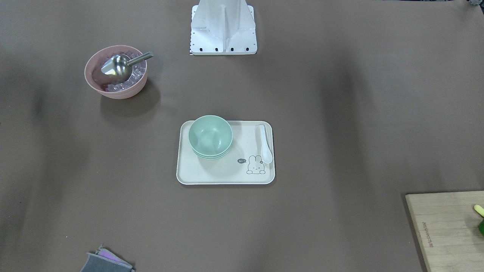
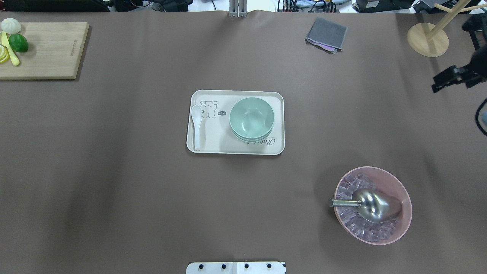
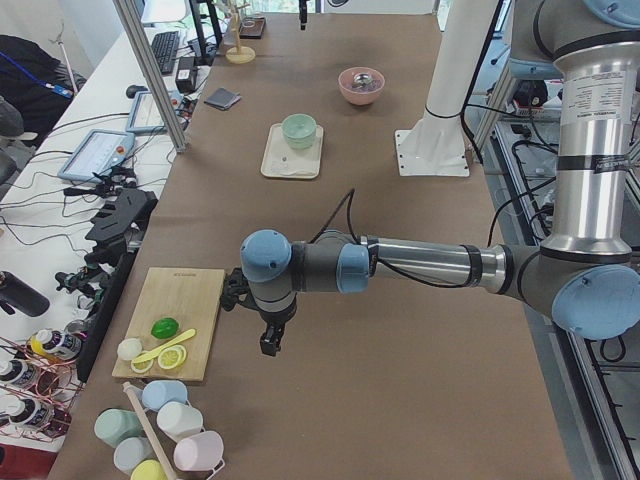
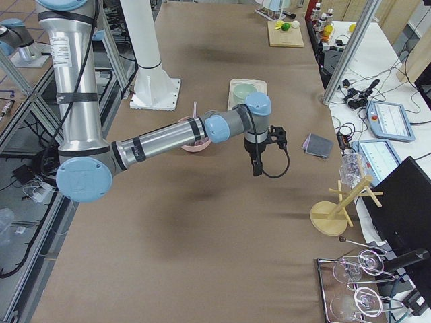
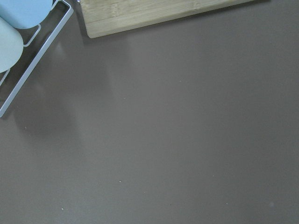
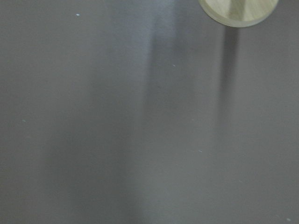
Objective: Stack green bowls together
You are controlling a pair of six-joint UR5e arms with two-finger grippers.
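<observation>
Three pale green bowls (image 1: pixel 210 136) sit nested in one stack on a cream tray (image 1: pixel 227 175) at the table's middle; the stack also shows in the overhead view (image 2: pixel 251 118). My left gripper (image 3: pixel 270 345) hangs fingers-down beside the cutting board, far from the bowls, and shows only in the exterior left view; I cannot tell if it is open. My right gripper (image 4: pixel 256 168) hangs over bare table near the mug tree. A dark part of it shows at the overhead view's right edge (image 2: pixel 452 78); its jaws are not readable. Neither holds anything visible.
A white spoon (image 2: pixel 196 125) lies on the tray. A pink bowl (image 2: pixel 403 224) with ice and a metal scoop (image 2: pixel 374 205) stands on my right. A cutting board (image 2: pixel 45 49) with fruit is far left, a grey cloth (image 2: pixel 326 35) and a mug tree base (image 2: pixel 428 38) far right.
</observation>
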